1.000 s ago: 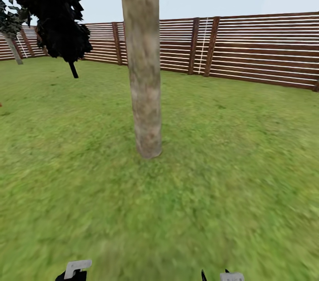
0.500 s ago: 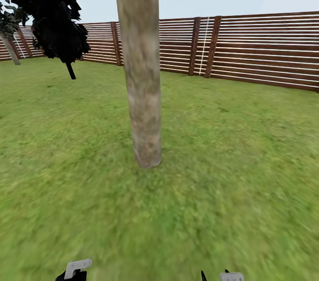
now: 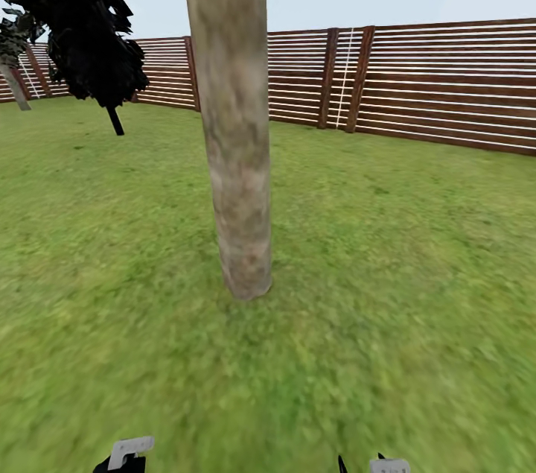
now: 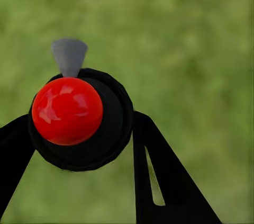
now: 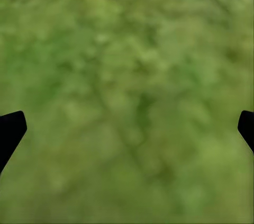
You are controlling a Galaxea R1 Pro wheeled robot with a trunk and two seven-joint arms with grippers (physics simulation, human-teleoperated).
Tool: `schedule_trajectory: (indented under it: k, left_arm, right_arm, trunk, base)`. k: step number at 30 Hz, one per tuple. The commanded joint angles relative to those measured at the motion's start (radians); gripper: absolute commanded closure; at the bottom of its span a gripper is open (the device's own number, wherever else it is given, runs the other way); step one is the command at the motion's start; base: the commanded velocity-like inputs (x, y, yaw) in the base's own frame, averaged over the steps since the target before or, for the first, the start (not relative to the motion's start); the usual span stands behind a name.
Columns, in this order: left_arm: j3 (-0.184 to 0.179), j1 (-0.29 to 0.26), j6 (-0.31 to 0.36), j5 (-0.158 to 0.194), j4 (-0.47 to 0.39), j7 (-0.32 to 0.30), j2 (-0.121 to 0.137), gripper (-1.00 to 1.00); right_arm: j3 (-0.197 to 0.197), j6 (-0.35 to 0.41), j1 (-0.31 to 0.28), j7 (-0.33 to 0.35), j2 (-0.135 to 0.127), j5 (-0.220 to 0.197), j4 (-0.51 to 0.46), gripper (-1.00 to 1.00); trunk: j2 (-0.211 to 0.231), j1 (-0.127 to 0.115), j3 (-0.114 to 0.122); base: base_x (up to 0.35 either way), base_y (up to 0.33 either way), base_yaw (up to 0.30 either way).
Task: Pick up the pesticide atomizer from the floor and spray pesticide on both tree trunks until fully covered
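Note:
A thick grey-brown tree trunk (image 3: 237, 160), leaning slightly, rises from the grass floor (image 3: 402, 287) straight ahead of me in the head view. In the left wrist view my left gripper (image 4: 79, 147) is shut on the pesticide atomizer (image 4: 100, 139), a round black body with a glossy red knob (image 4: 67, 110) and a grey cone nozzle (image 4: 69, 55), hanging over grass. My right gripper (image 5: 127, 128) is open over bare grass, its black fingertips (image 5: 11, 128) far apart. No whitish specks show on or around the trunk.
A brown slatted wooden fence (image 3: 432, 86) runs across the back of the lawn. A second tree with a dark leafy crown (image 3: 89, 18) stands at the far left. Small white parts of both arms (image 3: 130, 449) peek in at the head view's lower edge.
The whole head view has shifted: the trunk looms larger and its base sits lower in the picture, so the camera has come closer to the tree. The arms hold the same pose.

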Motion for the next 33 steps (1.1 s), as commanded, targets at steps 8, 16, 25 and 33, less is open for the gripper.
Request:
schedule_trajectory:
  k: [8,16,25,33]
  left_arm:
    - [0.0,0.0,0.001,-0.001,0.001,0.0,0.0,1.0]
    - [-0.011,0.0,0.001,-0.004,-0.003,-0.006,-0.002,1.0]
    - [-0.251,-0.02,0.006,-0.163,-0.053,-0.207,-0.007,1.0]
    - [-0.354,-0.024,0.056,-0.331,-0.057,-0.582,0.004,1.0]
  right_arm:
    - [-0.003,0.0,0.0,-0.002,0.0,-0.001,-0.001,-1.0]
    - [-0.006,0.003,0.0,-0.07,-0.035,-0.002,-0.082,-1.0]
    - [0.168,0.029,-0.088,0.01,0.018,0.207,-0.123,-1.0]
    - [0.222,0.273,-0.279,0.552,0.091,0.356,-0.126,-1.0]
  trunk:
    - [0.0,0.0,0.0]
    - [0.0,0.0,0.0]
    - [0.0,0.0,0.0]
    - [0.0,0.0,0.0]
  base:
    - [0.01,0.0,0.0]
    - [0.0,0.0,0.0]
    - [0.0,0.0,0.0]
    - [0.0,0.0,0.0]
